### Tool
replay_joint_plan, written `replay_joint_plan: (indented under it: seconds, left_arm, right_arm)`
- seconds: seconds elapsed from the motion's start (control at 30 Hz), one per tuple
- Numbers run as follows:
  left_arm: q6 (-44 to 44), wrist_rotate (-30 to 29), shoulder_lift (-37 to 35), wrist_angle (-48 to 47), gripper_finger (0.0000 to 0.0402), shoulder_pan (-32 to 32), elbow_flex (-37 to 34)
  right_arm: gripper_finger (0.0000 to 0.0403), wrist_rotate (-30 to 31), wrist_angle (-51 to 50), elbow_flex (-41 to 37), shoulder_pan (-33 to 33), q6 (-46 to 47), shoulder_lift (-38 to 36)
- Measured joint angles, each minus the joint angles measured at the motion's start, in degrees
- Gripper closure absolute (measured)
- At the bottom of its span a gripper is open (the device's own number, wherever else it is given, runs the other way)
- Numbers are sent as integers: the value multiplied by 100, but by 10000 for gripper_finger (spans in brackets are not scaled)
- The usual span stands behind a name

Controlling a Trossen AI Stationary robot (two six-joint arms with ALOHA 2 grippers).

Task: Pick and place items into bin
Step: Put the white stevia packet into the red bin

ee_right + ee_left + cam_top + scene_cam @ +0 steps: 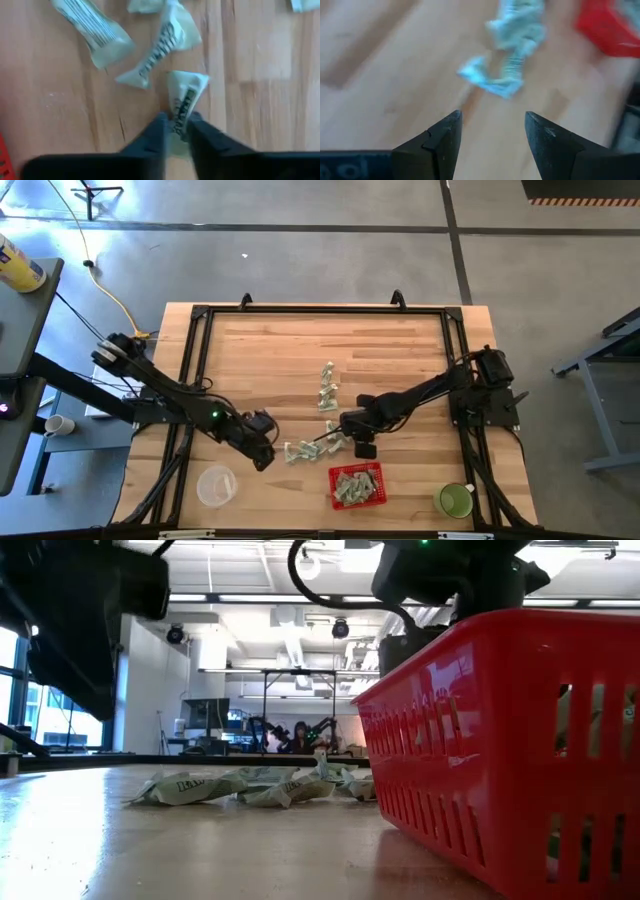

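Several small pale green-and-white wrapped pieces lie on the wooden table in a loose string [327, 395], with a cluster [298, 450] left of the red basket [357, 485]; the low view shows the cluster [240, 787] flat on the wood. More pieces lie inside the basket. My left gripper [265, 456] hangs open just left of the cluster, which lies ahead of its fingers [512, 55]. My right gripper [336, 440], just beyond the basket's far edge, is shut on one piece [184, 97]. My right gripper [176, 121] pinches one wrapped piece by its near end [180, 112] between the two fingertips, coming from above and slanting from the table's right. The rest of the piece sticks out ahead of the fingers; whether it still touches the wood I cannot tell.
A clear round container [215, 485] stands near the table's near-left corner, and a green cup [455, 500] near the near-right corner. The red basket [500, 740] sits at the near edge. Two loose pieces [150, 55] lie just ahead of the right gripper. Bare wood spans the table's far quarter.
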Motion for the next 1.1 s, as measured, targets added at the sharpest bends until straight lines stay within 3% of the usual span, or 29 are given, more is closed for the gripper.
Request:
replay_joint_plan:
  seconds: [0.1, 0.23, 0.47, 0.67, 0.8, 0.93, 1.1]
  left_arm:
    - [96, 172, 107, 343, 152, -4, 13]
    - [-55, 175, 179, 400, 152, 0, 4]
    - [-575, 140, 327, 380, 152, 1, 10]
    - [-1391, 213, 878, 660, 151, 107, 7]
    - [-1868, 469, 1328, 1209, 151, 303, 13]
    - [-2316, 614, 1600, 1631, 151, 460, 111]
    - [-2565, 473, 1722, 1232, 154, 518, 353]
  right_arm:
    - [391, 45, -185, 3, 40, 361, -12]
    - [383, -54, -426, -21, 291, 1045, -325]
    - [395, 162, -366, 315, 1348, 2535, -1466]
    - [394, -224, 519, 403, 2027, 3549, -1291]
    - [343, 76, 578, 385, 2256, 4160, -1092]
    - [250, 644, 355, 388, 2619, 4634, -1095]
    - [139, 1567, 74, 397, 3167, 5495, -1229]
